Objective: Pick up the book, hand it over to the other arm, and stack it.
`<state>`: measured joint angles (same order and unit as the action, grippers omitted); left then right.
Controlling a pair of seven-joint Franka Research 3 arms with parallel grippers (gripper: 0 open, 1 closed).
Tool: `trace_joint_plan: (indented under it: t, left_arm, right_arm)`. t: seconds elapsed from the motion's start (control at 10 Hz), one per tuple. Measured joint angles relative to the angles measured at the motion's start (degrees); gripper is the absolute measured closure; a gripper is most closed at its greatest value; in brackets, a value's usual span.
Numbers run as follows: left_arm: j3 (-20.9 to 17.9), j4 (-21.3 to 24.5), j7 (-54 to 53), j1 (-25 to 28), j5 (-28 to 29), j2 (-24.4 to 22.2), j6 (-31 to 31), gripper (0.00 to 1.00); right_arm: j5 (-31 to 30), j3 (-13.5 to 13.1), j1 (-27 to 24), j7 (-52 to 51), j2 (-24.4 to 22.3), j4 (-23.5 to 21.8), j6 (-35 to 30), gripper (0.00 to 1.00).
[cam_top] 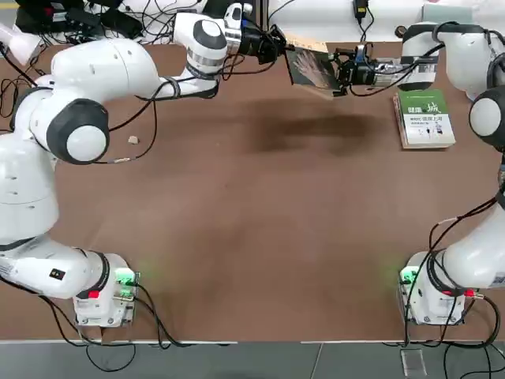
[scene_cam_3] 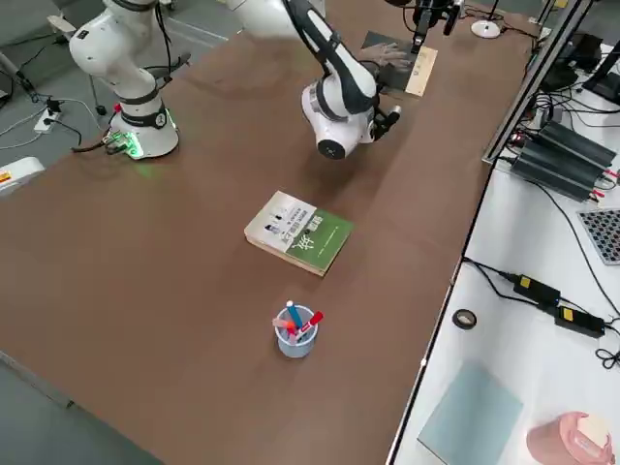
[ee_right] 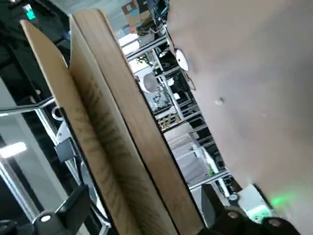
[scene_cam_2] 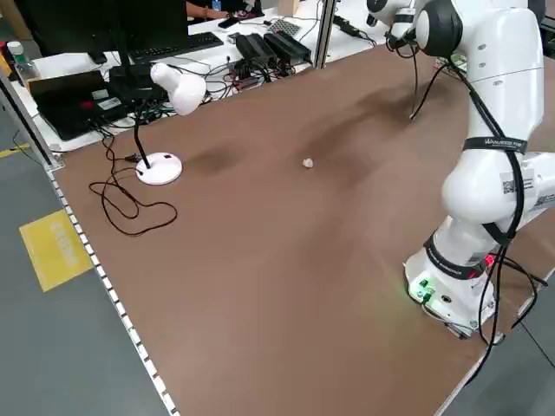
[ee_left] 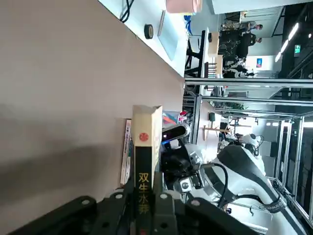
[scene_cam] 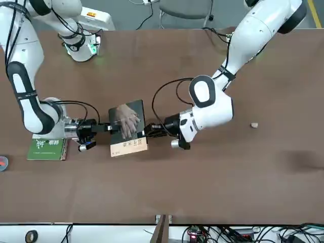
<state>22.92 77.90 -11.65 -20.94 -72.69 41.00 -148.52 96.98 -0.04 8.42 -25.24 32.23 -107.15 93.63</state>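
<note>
Mid-handover above the far side of the brown table (cam_top: 252,237): on the left of the overhead view, the left gripper (cam_top: 278,47) is clamped tight on one edge of the book (cam_top: 312,69), holding the thin, dark-covered paperback clear of the surface with its cover turned partly upward. The left wrist camera confirms the grip, showing the book's spine (ee_left: 144,191) pinched between the two black fingers (ee_left: 164,215).

To the right, the right gripper (cam_top: 339,77) has its jaws spread wide at the book's opposite edge. In its own wrist view the tan page edge (ee_right: 122,147) runs between the fingers, but nothing shows them pressing on it, so the book appears to hang from the left arm alone. In the front view, the two grippers face each other across the book (scene_cam: 127,127).

Farther right, a thicker green-and-white book (cam_top: 424,118) lies flat on the table near the right arm, apparently the base for the stack.

The pick-up looks done. Still to come, by this reading: the right gripper closing on the book, the left one letting go, and the paperback being carried over and laid on the green book.
</note>
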Motion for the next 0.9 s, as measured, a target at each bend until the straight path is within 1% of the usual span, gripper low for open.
trace_joint_plan:
  t: [0.1,0.2,0.3,0.4,0.5,0.6,0.7,0.8,0.9]
  left_arm:
    - [0.0,0.0,0.0,0.0,0.0,0.0,0.0,0.99]
    - [0.0,0.0,0.0,0.0,0.0,0.0,0.0,0.98]
    - [0.0,-0.1,0.0,0.0,0.0,0.0,0.0,0.97]
    - [-0.1,-0.1,0.0,0.0,0.0,0.0,0.0,0.97]
    - [-0.1,-0.1,0.0,0.1,0.0,0.0,0.0,0.93]
    - [-0.1,-0.1,0.0,0.1,0.0,0.0,0.0,0.93]
    - [-0.1,-0.1,0.0,0.1,0.0,0.0,0.0,0.85]
    - [-0.2,-0.2,0.0,0.1,0.0,0.0,0.0,0.72]
    - [-0.3,-0.2,0.0,0.1,0.0,0.0,0.0,0.61]
  right_arm:
    - [0.2,0.0,0.4,0.1,0.0,0.0,0.5,0.09]
    - [0.4,0.0,0.6,0.2,0.0,0.0,0.8,0.09]
    - [0.4,0.0,0.7,0.2,0.0,0.0,0.9,0.14]
    - [0.5,0.0,0.7,0.3,0.0,0.0,1.0,0.22]
    - [0.6,-0.2,0.7,0.6,0.0,0.0,1.0,0.38]
    - [0.6,-0.2,0.7,1.3,0.0,0.0,1.0,0.48]
    - [0.6,-0.3,0.7,1.8,-0.1,0.0,1.0,0.59]
    - [0.7,-0.3,0.7,2.3,-0.1,0.0,1.0,0.68]
    - [0.7,-0.3,0.7,3.0,-0.1,0.0,1.0,0.78]
